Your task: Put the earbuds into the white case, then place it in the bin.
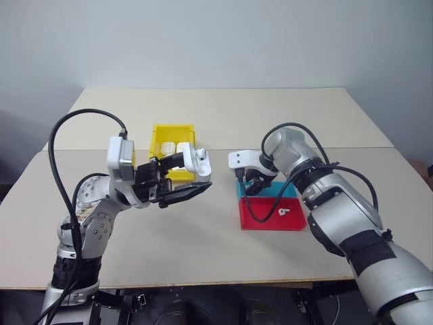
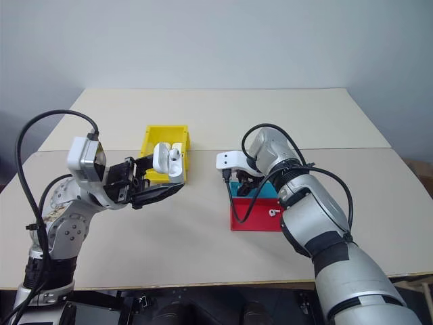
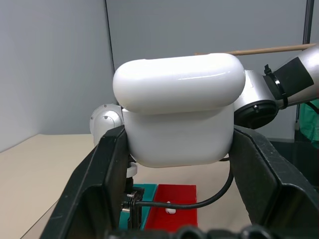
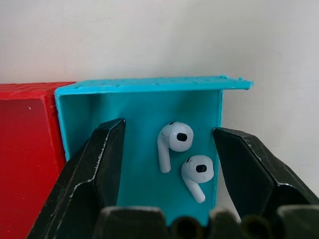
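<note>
right gripper [image 4: 168,149] spread over earbuds [image 4: 182,152] — white case [image 3: 177,119] in left gripper [image 3: 177,154]

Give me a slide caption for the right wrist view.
Open black fingers of the right gripper straddle two tiny glossy white plastic earbuds lying in the teal plastic tray compartment.

1. Right gripper [image 1: 252,184] fingertips hidden in head views, behind its own wrist and the teal tray [image 4: 144,107] wall.
2. White case [image 3: 178,112] bottom hidden btwn left gripper [image 3: 178,164] fingers; lid seam visible, can't tell if fully closed.
3. Items in yellow bin [image 1: 162,135]: partly blocked by left gripper, count unclear.
4. Red tray [image 4: 25,129] cut off at wrist view edge.
</note>
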